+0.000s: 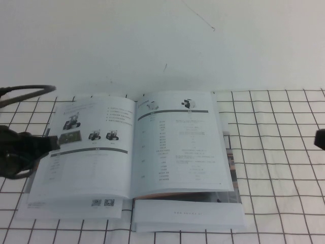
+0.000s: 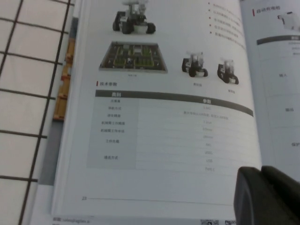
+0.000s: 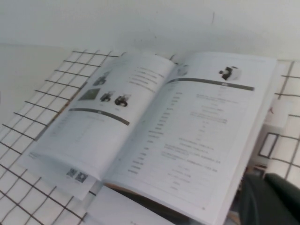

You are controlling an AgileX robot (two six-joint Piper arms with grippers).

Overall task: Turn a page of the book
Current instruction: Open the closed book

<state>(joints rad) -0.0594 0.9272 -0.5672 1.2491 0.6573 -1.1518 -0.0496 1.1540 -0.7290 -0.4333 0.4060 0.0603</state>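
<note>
The book (image 1: 137, 147) lies open on the checked cloth in the middle of the high view. Its left page (image 2: 154, 117) carries small robot photos and a grey table; its right page (image 3: 206, 126) carries a long table. My left gripper (image 1: 51, 143) is at the book's left edge, level with the left page. In the left wrist view its black fingers (image 2: 261, 171) sit pressed together over the page, holding nothing. My right gripper (image 1: 320, 138) is at the far right, apart from the book. In the right wrist view it (image 3: 265, 178) is shut and empty beside the right page's corner.
White leaves and a colour cover (image 1: 234, 173) stick out from under the open pages at the front and right. The white cloth with a black grid (image 1: 274, 152) covers the table. A plain white surface (image 1: 162, 46) lies behind. A black cable (image 1: 25, 91) loops at the far left.
</note>
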